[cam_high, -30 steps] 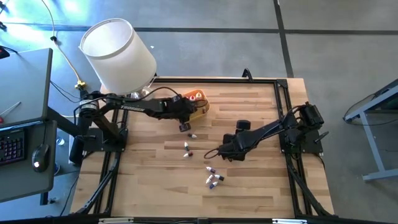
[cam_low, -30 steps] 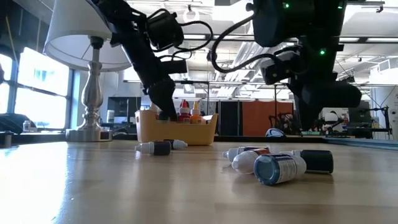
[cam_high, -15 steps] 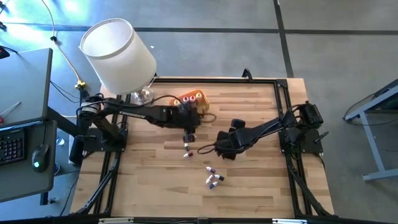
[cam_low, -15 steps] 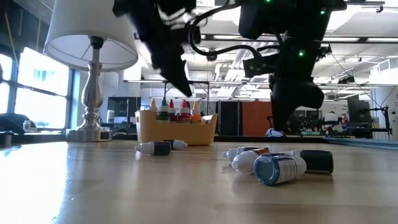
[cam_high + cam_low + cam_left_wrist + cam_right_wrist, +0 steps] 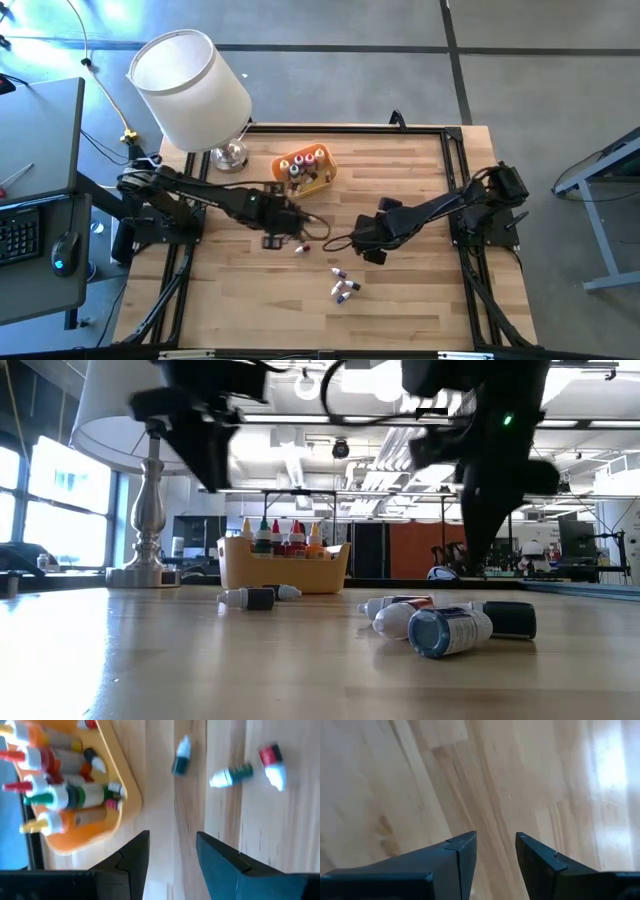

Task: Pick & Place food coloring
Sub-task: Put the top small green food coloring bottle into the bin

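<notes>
The orange tray (image 5: 305, 170) stands near the table's far edge with several food coloring bottles (image 5: 55, 795) upright in it. More bottles lie on their sides on the wood: three (image 5: 231, 775) just ahead of my left gripper, and a cluster (image 5: 343, 288) nearer the near edge, big in the low view (image 5: 440, 625). My left gripper (image 5: 172, 837) is open and empty, hovering near-left of the tray (image 5: 283, 238). My right gripper (image 5: 496, 837) is open over bare wood at mid-table (image 5: 365, 245).
A lamp with a white shade (image 5: 190, 85) stands at the far left corner, its metal base (image 5: 150, 565) on the table. A black frame (image 5: 455, 170) runs round the table. Bare wood lies between the tray and the right arm.
My left gripper has risen away from the orange tray and swung toward the table's near-left, clear of it. The bottles in the tray, hidden by the arm before, now show. My right arm has shifted a little. The lying bottles have not moved.
</notes>
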You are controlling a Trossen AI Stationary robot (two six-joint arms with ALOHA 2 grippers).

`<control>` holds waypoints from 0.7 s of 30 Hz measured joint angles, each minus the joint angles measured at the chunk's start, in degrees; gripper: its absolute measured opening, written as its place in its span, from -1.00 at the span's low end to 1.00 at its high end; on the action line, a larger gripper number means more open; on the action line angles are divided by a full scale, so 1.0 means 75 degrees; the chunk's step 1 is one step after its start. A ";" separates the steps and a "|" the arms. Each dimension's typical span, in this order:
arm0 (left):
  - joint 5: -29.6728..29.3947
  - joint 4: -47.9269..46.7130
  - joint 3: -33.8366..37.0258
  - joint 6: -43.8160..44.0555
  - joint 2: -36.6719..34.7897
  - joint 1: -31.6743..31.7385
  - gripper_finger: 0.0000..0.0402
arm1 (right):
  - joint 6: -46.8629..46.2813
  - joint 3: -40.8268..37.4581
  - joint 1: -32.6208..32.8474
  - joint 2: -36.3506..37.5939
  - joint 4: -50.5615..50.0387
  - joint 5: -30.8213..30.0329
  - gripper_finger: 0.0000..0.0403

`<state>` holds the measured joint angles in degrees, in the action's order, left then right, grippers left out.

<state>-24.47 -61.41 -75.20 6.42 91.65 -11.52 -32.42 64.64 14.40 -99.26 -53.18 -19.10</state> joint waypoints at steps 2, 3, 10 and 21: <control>-0.0156 -0.0358 0.0242 0.0230 -0.0306 -0.0232 -0.22 | -0.0423 0.0000 0.0199 0.0318 -0.0194 -0.0197 -0.36; -0.0252 -0.0544 0.0381 0.0364 -0.0498 -0.0364 -0.22 | -0.0636 0.0000 0.0325 0.0493 -0.0239 -0.0387 -0.36; -0.0843 0.1497 0.2514 0.1130 -0.2562 -0.1485 -0.22 | -0.1168 0.0000 0.1506 0.1411 0.0940 -0.2299 -0.36; -0.0155 0.9681 0.6684 0.0516 -0.3486 -0.1763 -0.22 | 0.0030 0.0003 0.2142 0.0867 0.4023 -0.1391 -0.36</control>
<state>-25.63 11.19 -25.06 10.29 65.50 -24.74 -32.20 64.66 30.47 -92.75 -23.01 -29.54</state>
